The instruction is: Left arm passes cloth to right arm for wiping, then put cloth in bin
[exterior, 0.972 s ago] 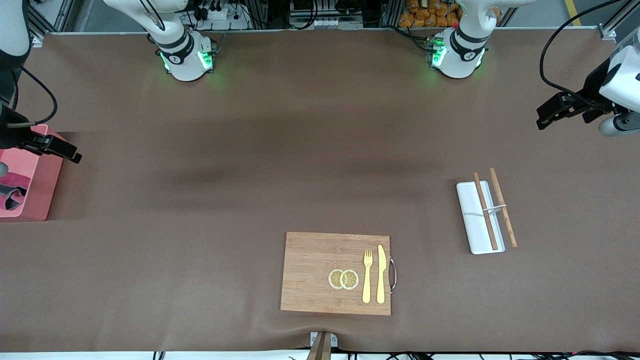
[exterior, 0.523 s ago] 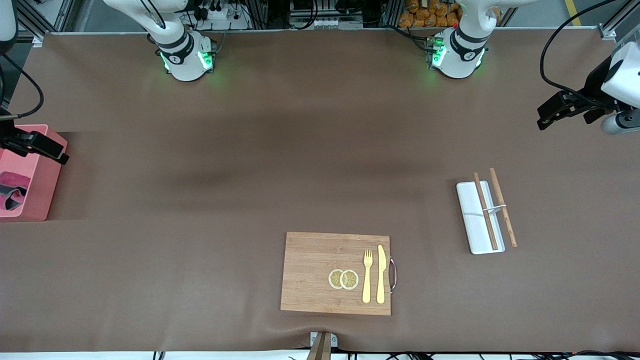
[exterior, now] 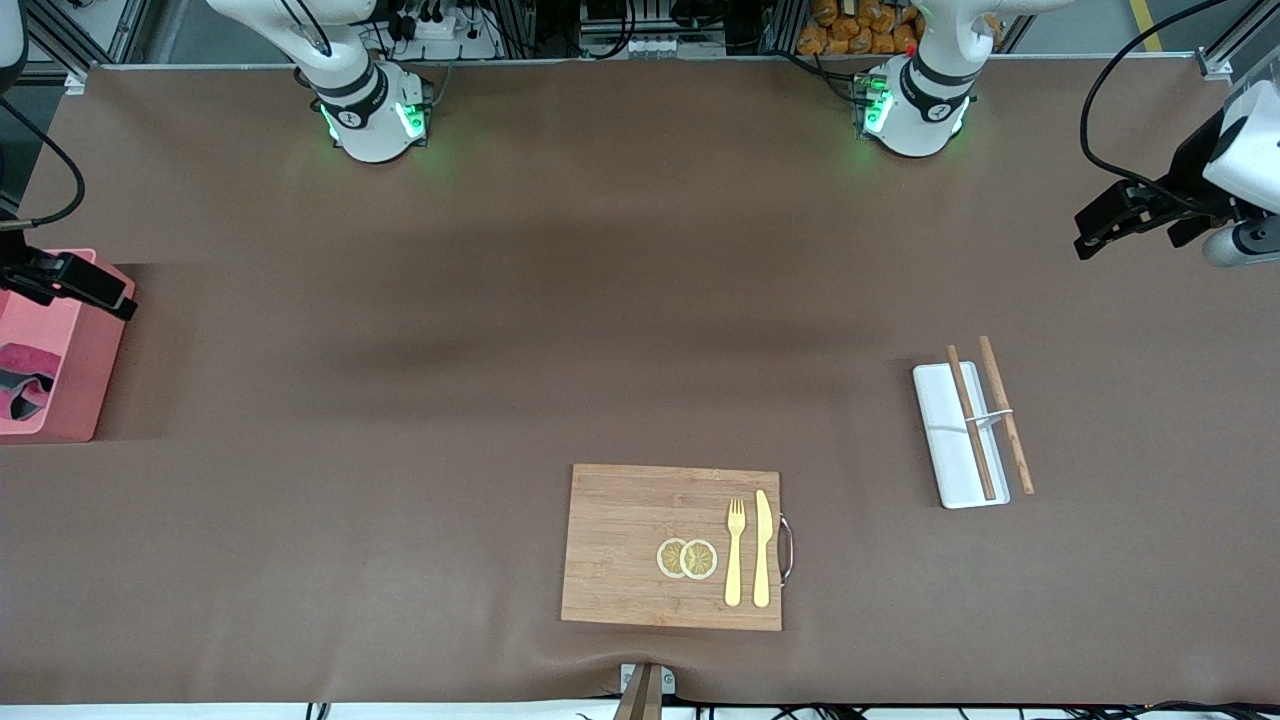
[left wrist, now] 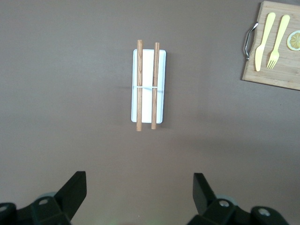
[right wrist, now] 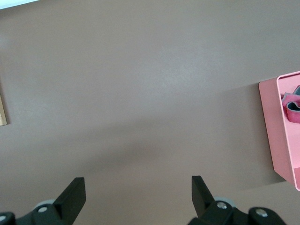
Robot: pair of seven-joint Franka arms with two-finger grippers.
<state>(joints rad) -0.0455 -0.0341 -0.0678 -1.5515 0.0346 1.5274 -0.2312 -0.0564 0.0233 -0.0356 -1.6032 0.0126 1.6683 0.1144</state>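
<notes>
Right end effector (exterior: 110, 298) is hanging with its fingers spread wide and empty over the edge of the pink bin (exterior: 85, 375) at the right arm's end of the surface. Inside the bin, the crimson cloth (exterior: 25, 380) is lying crumpled with its dark grey reverse showing, lower than the end effector and apart from it; the right wrist view is catching the bin's corner (right wrist: 276, 126) with a fold of the cloth (right wrist: 293, 105) inside.

Left end effector (exterior: 1105, 222) is waiting in the air at the left arm's end of the surface, its fingers (left wrist: 75, 190) likewise parted with nothing between them, over bare surface beside a flat white tray (exterior: 945, 440). Two wooden chopsticks (exterior: 990, 415) are resting across the tray, joined by a thin white band.

A wooden board (exterior: 620, 545) is lying near the front camera's edge, carrying two lemon slices (exterior: 687, 558), a yellow fork (exterior: 735, 552) and a yellow knife (exterior: 762, 548) side by side, with a metal handle (exterior: 787, 548) on its end.

A brown mat is covering the surface (exterior: 500, 330). The two arm bases, glowing green, are standing along the edge farthest from the front camera, with cables and equipment racks showing past them.
</notes>
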